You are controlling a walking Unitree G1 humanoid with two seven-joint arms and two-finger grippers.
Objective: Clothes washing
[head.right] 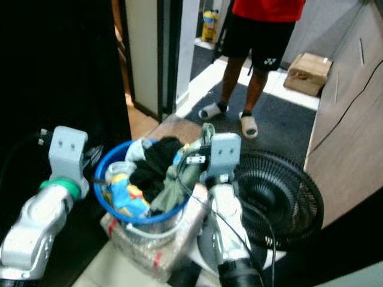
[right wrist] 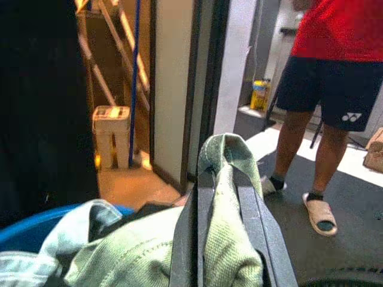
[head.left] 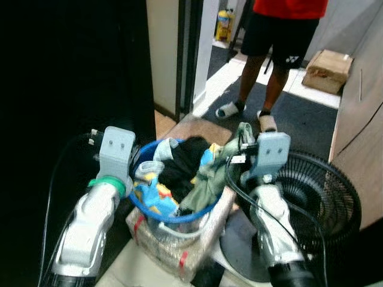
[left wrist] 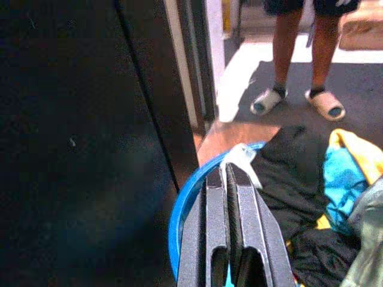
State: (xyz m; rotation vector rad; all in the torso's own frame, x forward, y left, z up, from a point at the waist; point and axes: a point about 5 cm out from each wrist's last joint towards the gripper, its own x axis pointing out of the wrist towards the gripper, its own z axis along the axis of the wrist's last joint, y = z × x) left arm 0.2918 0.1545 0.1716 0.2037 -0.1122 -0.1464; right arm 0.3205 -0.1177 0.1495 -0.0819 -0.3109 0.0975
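A round blue laundry basket (head.left: 179, 217) heaped with clothes stands between my two arms. Inside lie a black garment (head.left: 187, 158), a blue and yellow piece (head.left: 157, 201) and a green garment (head.left: 206, 179). My left gripper (left wrist: 227, 172) is at the basket's left rim (left wrist: 187, 202), its fingers pressed together over the blue edge beside a pale piece of clothing. My right gripper (right wrist: 224, 162) is at the right side of the basket, shut on the green garment (right wrist: 230, 239), which drapes over its fingertips.
The basket rests on a plastic-wrapped package (head.left: 179, 246). A black floor fan (head.left: 326, 191) lies close on the right. A dark panel (head.left: 72, 72) is on the left. A person (head.left: 281, 36) in slippers stands ahead in the doorway on a dark mat, near a cardboard box (head.left: 328, 69).
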